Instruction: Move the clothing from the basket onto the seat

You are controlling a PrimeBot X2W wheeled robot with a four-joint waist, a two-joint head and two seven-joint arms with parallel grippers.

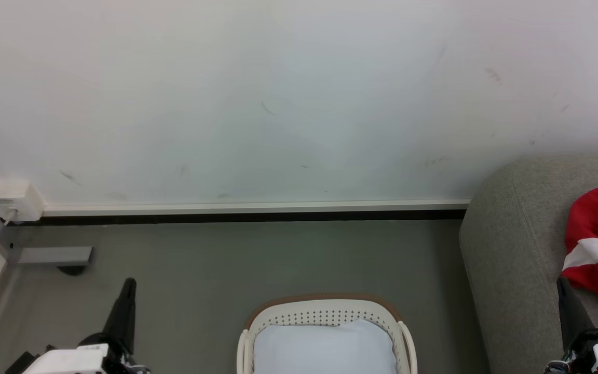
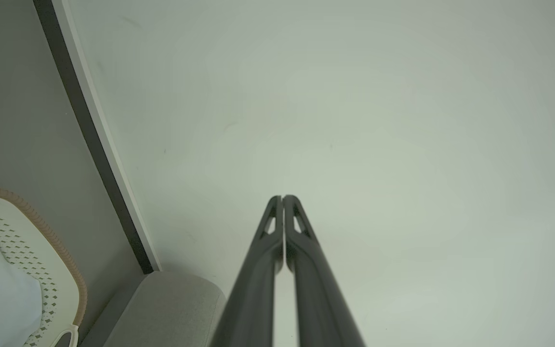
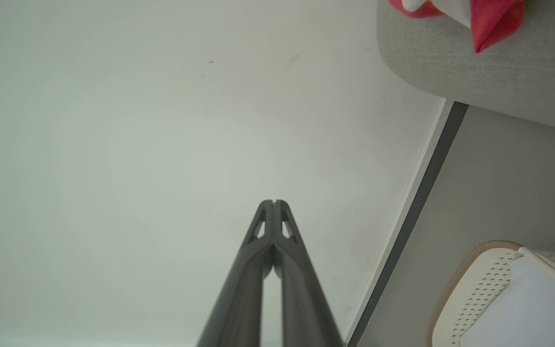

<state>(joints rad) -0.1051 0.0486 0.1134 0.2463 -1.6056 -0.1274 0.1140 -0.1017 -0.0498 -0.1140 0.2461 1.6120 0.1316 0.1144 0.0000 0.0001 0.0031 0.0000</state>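
The red clothing (image 1: 597, 244) with white stripes lies on the grey seat (image 1: 512, 249) at the right edge of the head view; a red corner of the clothing (image 3: 492, 21) also hangs over the seat (image 3: 499, 72) in the right wrist view. The cream basket (image 1: 325, 314) stands on the floor at bottom centre, holding a plain pale bluish-white cloth (image 1: 325, 348). My left gripper (image 1: 128, 283) is shut and empty at lower left, its tips (image 2: 282, 197) together facing the wall. My right gripper (image 1: 561, 283) is shut and empty at lower right, beside the seat.
A white wall (image 1: 278, 104) with a skirting board (image 1: 252, 210) runs behind the basket. A white socket box (image 1: 13, 200) and a grey bracket (image 1: 55, 255) sit at the far left. Grey floor (image 1: 200, 270) lies between the grippers and around the basket.
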